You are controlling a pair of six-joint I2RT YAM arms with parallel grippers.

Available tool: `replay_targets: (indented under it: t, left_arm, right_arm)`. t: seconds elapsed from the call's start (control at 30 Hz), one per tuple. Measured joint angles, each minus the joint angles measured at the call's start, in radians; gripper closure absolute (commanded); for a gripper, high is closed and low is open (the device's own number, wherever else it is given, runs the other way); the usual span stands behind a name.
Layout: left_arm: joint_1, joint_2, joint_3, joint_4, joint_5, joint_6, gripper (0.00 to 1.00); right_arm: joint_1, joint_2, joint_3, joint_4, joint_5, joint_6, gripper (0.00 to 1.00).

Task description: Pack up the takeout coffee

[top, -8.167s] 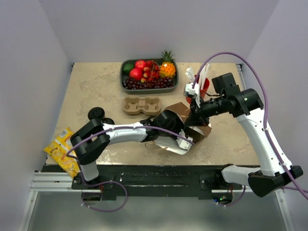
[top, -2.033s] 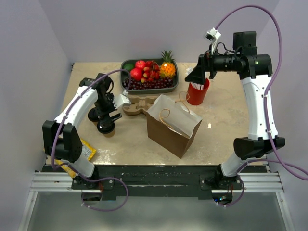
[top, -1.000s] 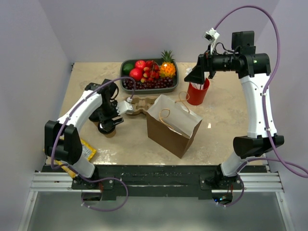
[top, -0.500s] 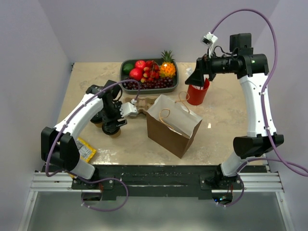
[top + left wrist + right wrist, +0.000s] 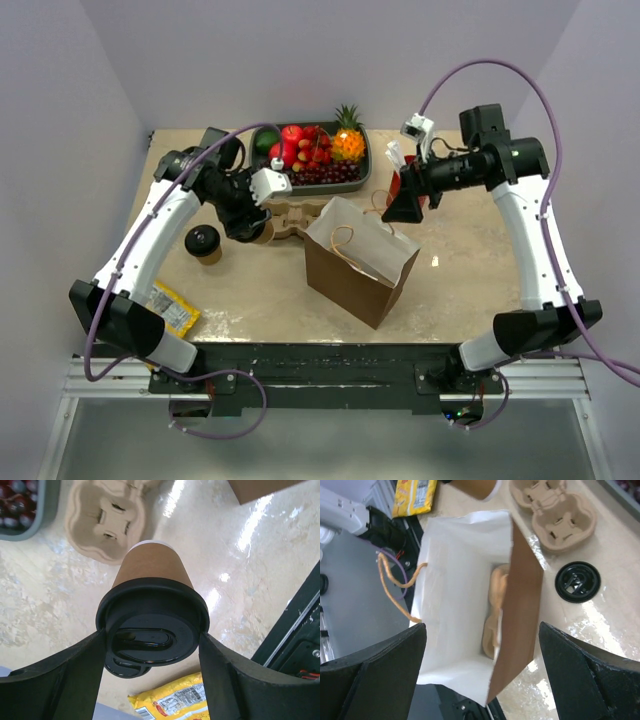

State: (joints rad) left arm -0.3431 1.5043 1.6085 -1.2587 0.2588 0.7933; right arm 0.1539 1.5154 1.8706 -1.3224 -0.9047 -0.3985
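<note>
Snack packet (image 5: pixel 170 308): yellow, flat on the table (image 5: pixel 470 280), well to the near left of the left pincer (image 5: pixel 151 639).

Second lidded cup (image 5: pixel 204 243): kraft brown with a black top, standing on the table just left of and below the left pincer.

Left pincer: clamped on the takeout coffee cup (image 5: pixel 152 570). Both fingers (image 5: pixel 65 675) press the rim of its black lid (image 5: pixel 150 630) from opposite sides. The cup hangs clear of the table, lid toward the wrist, base downward.

Cup carrier (image 5: pixel 82 535): tan cardboard, two wells facing up, on the table just beyond the gripped cup's base.

Fruit tray (image 5: pixel 335 186): grey, on the far side of the left pincer. It holds red apples, dark grapes, a pineapple and one green fruit.

Paper bag (image 5: pixel 520 605): upright between the two pincers, mouth open, white inside. A tan shape lies against its inner wall, too blurred to identify.

Right pincer (image 5: pixel 482 626): fingers spread wide, positioned above the bag mouth.

Separate round black lid (image 5: pixel 577 581): on the table beside the bag's brown wall, below the right pincer.

Red cup (image 5: pixel 398 182): just behind the right pincer, with white straws standing in it.
</note>
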Motion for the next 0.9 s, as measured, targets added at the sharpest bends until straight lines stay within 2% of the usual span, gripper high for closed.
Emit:
replay_targets:
  t: [0.07, 0.2, 0.5, 0.6, 0.67, 0.7, 0.73, 0.77, 0.8, 0.9]
  left_arm:
    - [0.000, 0.009, 0.031, 0.000, 0.003, -0.018, 0.37]
    - [0.000, 0.026, 0.085, 0.004, 0.002, -0.053, 0.37]
    - [0.000, 0.029, 0.257, 0.031, 0.023, -0.137, 0.38]
    - [0.000, 0.029, 0.311, 0.047, 0.046, -0.164, 0.38]
    - [0.000, 0.029, 0.335, 0.060, 0.064, -0.183, 0.38]
    - [0.000, 0.029, 0.344, 0.068, 0.077, -0.191, 0.38]
    - [0.000, 0.029, 0.353, 0.072, 0.088, -0.199, 0.38]
    - [0.000, 0.029, 0.365, 0.077, 0.106, -0.209, 0.38]
    - [0.000, 0.028, 0.373, 0.084, 0.122, -0.214, 0.37]
    - [-0.009, 0.023, 0.410, 0.104, 0.185, -0.239, 0.37]
  right_arm:
    - [0.047, -0.019, -0.020, 0.003, 0.019, -0.006, 0.11]
    - [0.138, -0.056, -0.091, 0.043, 0.101, 0.023, 0.16]
    - [0.138, -0.043, -0.114, 0.139, 0.264, 0.097, 0.32]
    - [0.142, -0.031, -0.114, 0.153, 0.271, 0.105, 0.50]
    - [0.148, -0.027, -0.124, 0.168, 0.278, 0.106, 0.67]
    - [0.153, -0.027, -0.133, 0.172, 0.282, 0.105, 0.84]
    - [0.158, -0.027, -0.143, 0.174, 0.285, 0.105, 0.93]
    - [0.161, -0.025, -0.152, 0.174, 0.286, 0.101, 0.99]
    - [0.163, -0.022, -0.158, 0.175, 0.287, 0.100, 1.00]
    - [0.168, -0.011, -0.161, 0.180, 0.291, 0.108, 1.00]
